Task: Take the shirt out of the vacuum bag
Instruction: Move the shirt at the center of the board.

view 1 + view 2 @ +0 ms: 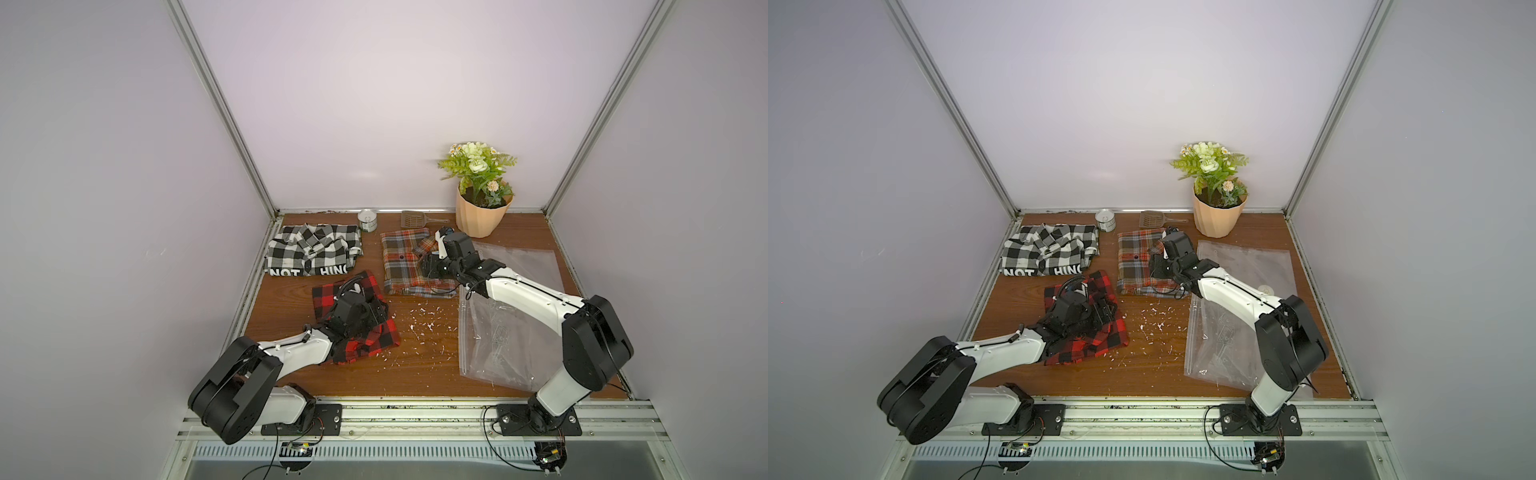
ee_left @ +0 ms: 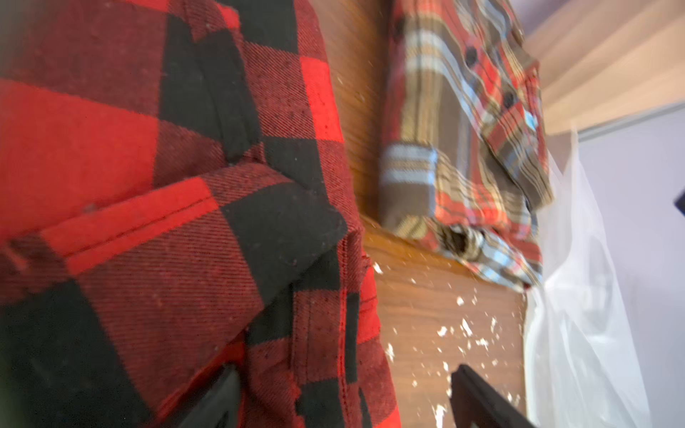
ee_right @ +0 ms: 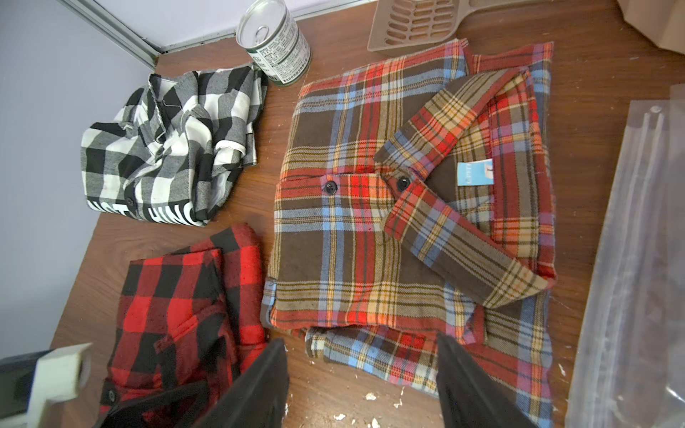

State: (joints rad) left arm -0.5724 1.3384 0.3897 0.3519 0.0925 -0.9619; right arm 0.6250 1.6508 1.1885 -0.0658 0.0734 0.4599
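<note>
The vacuum bag (image 1: 490, 345) (image 1: 1221, 345) lies flat on the right of the table, clear and crinkly, with only the wood showing through it. Three folded shirts lie outside it: a red-black check shirt (image 1: 386, 336) (image 2: 148, 185), a brown-orange plaid shirt (image 1: 401, 262) (image 3: 370, 222) and a black-white check shirt (image 1: 311, 249) (image 3: 159, 148). My left gripper (image 1: 380, 311) (image 2: 350, 400) hovers low over the red-black shirt, open, with the shirt's edge between its spread fingers. My right gripper (image 1: 424, 269) (image 3: 365, 389) stands open above the plaid shirt's near edge, with nothing gripped.
A tin can (image 1: 368, 219), a tan slotted scoop (image 1: 415, 218) and a potted plant (image 1: 482, 216) stand along the back wall. White crumbs (image 1: 424, 320) are scattered on the wood between the shirts and the bag. Metal frame rails border the table.
</note>
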